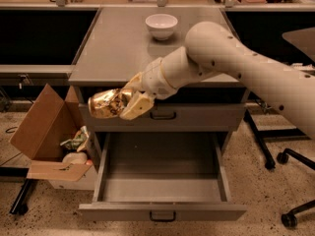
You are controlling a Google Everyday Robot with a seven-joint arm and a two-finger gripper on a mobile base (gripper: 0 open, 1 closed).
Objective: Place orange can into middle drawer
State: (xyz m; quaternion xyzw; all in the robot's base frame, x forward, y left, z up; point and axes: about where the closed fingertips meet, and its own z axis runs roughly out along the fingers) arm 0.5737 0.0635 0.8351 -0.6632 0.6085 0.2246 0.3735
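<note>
Cabinet front (211,118): gripper (127,100) holds one orange can (104,103) above one drawer (197,212).

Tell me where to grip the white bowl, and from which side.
Pinch its near rim from above: the white bowl stands upright, mouth open. The hand, shut on the orange can, is before the closed drawer front, above the open middle drawer.

The orange can (106,103) is crinkled, shiny gold metal, clasped by the matt cream plastic tool (129,98) above the middle drawer (162,211), itself smooth dull grey metal. The white bowl (161,25) looks glossy, the tabletop (118,43) matt grey, the cardboard box (39,124) plain brown.
</note>
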